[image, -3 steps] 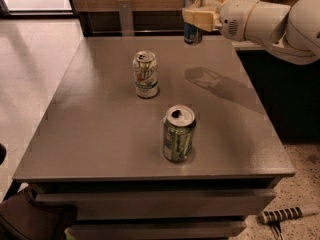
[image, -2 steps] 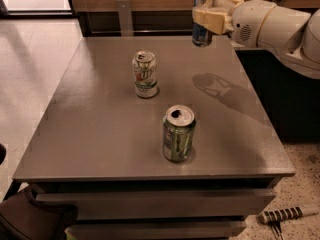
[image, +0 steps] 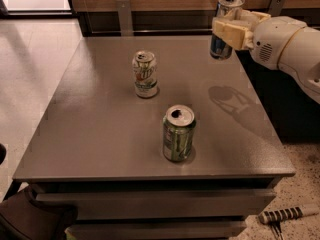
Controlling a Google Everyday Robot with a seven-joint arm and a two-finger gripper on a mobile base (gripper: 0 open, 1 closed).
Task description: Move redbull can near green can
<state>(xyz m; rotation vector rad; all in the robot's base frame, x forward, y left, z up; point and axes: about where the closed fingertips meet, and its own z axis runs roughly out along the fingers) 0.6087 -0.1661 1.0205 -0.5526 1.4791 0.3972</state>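
Observation:
The redbull can (image: 223,23) is slim, silver on top and blue below. My gripper (image: 228,30) is shut on its middle and holds it upright in the air above the table's far right part. The green can (image: 178,133) stands upright near the table's front edge, a little right of centre, olive-green with pale patches and an open silver top. The held can is well behind the green can and to its right.
A white can with a green and red logo (image: 145,74) stands at mid-table, left of the gripper. The grey table (image: 100,134) drops off at its right edge below my arm (image: 290,49). A striped tool (image: 286,214) lies on the floor at lower right.
My gripper has carried the redbull can to the right and slightly toward the front, still held above the table. Both standing cans have not moved.

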